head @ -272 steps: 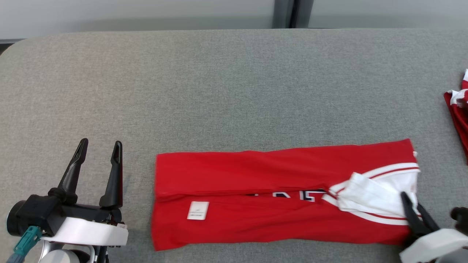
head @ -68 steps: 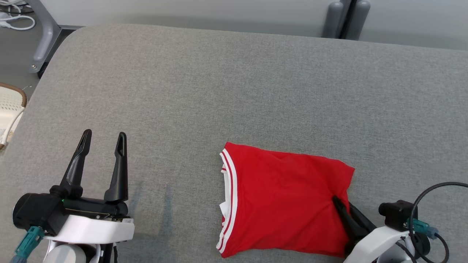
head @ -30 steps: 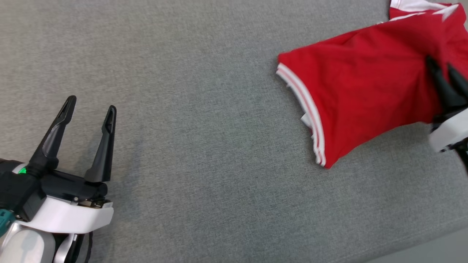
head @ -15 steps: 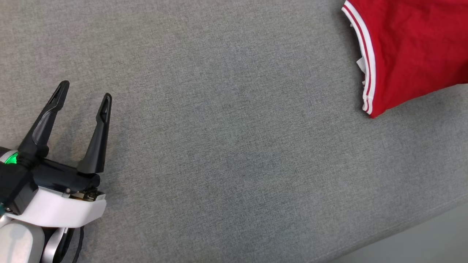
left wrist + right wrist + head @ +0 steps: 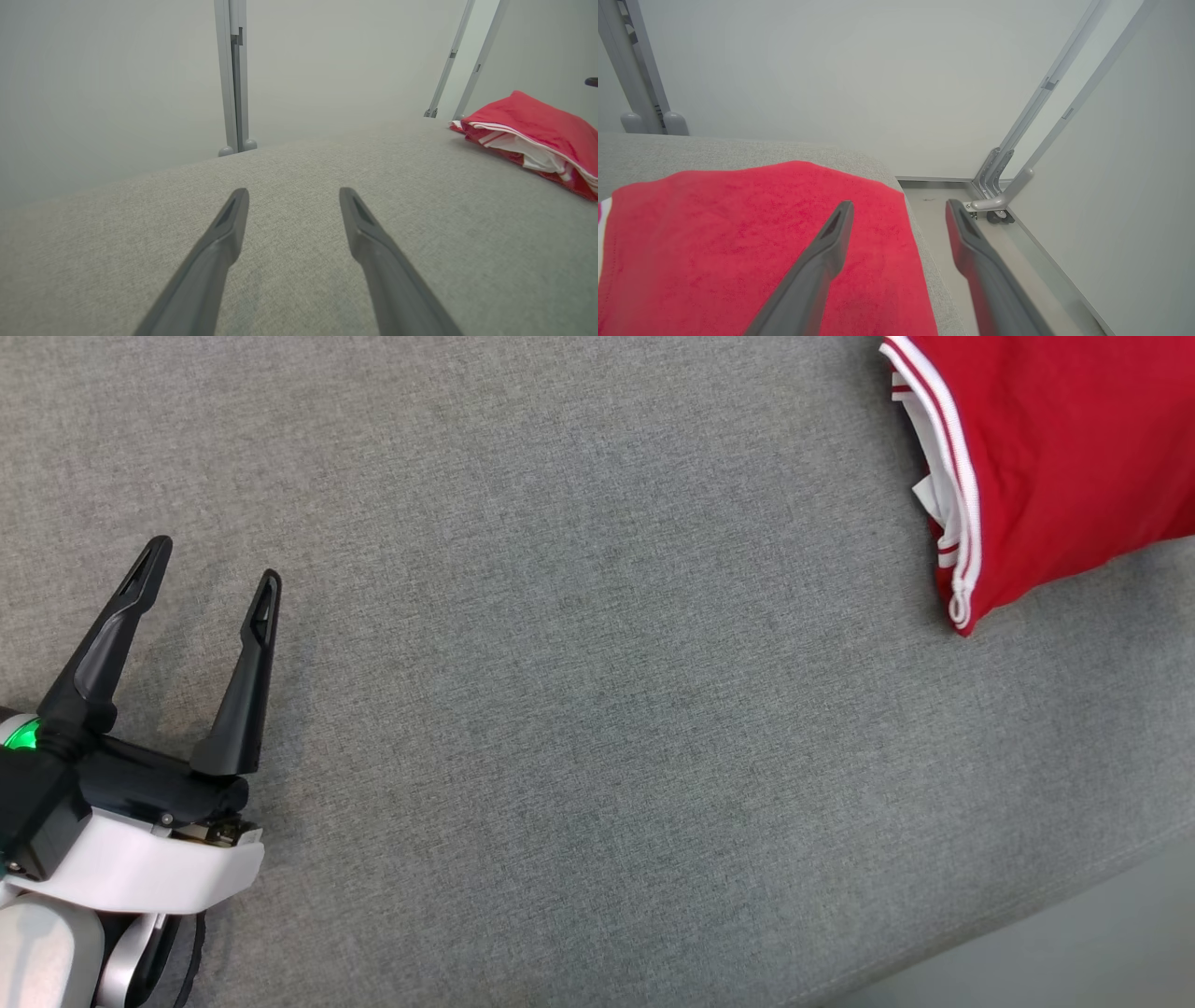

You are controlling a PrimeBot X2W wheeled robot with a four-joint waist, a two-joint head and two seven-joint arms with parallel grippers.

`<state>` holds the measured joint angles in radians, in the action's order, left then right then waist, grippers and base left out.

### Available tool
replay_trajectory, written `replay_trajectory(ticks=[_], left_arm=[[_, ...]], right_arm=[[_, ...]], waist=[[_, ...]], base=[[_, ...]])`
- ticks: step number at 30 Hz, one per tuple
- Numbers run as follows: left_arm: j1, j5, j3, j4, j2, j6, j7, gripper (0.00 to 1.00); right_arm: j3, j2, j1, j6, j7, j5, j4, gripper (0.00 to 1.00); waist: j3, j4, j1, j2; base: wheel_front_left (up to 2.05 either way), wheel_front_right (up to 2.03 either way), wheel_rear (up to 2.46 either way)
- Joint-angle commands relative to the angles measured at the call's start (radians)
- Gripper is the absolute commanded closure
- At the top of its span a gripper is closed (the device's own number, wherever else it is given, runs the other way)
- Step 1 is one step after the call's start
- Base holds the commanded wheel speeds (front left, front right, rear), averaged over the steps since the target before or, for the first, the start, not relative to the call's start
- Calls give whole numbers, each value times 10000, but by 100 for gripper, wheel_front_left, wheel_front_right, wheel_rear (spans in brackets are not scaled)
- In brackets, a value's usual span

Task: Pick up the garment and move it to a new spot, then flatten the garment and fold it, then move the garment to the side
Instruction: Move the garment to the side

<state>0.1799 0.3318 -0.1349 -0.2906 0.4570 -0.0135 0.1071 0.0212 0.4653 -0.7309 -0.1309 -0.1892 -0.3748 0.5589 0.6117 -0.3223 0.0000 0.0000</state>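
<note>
The garment (image 5: 1055,457), a red shirt with white striped trim, lies folded at the top right of the grey table (image 5: 579,709). It also lies at the far right in the left wrist view (image 5: 532,126). My left gripper (image 5: 210,569) rests open at the lower left, far from the cloth, nothing between its fingers (image 5: 224,238). In the right wrist view my right gripper (image 5: 899,205) is open above the garment (image 5: 738,242), near the table's rounded corner, with nothing in its jaws.
The table's near edge (image 5: 1027,933) runs diagonally at the lower right, with floor beyond. Grey partition posts (image 5: 233,79) and walls stand behind the table. A metal bracket (image 5: 994,196) sits on the floor past the corner.
My right gripper has opened and let go of the garment, which has settled on the table at the right. The head camera has shifted a lot; the left gripper stays open.
</note>
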Motion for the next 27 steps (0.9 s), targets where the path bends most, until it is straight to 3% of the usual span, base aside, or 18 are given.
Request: replay_trajectory(ticks=[1,6,17,21,27], left_arm=[[110,-20,39,20,57,26,41,0],[96,77,89,158,-57,130,204,0],[-55,269,67,557,-476,422,595,0],[-270,342,88,724,-674,586,761,0],[-311,553,163,1095,-1074,775,1089,0]], right_arm=[[-67,-112,117,1,-164,-61,23,0],[-476,-531,588,1,-542,-58,-333,0],[-1133,-2350,2324,1,-760,751,-2441,0],[-982,-3144,3152,1,-750,992,-3305,0],[-890,-3772,4253,1,-458,1271,-4385,0]], waist=[[-44,-8,0,0],[-342,62,0,0],[-1339,492,0,0],[-1730,796,0,0],[-2236,1541,0,0]], base=[[0,0,0],[0,0,0],[0,0,0],[0,0,0],[0,0,0]])
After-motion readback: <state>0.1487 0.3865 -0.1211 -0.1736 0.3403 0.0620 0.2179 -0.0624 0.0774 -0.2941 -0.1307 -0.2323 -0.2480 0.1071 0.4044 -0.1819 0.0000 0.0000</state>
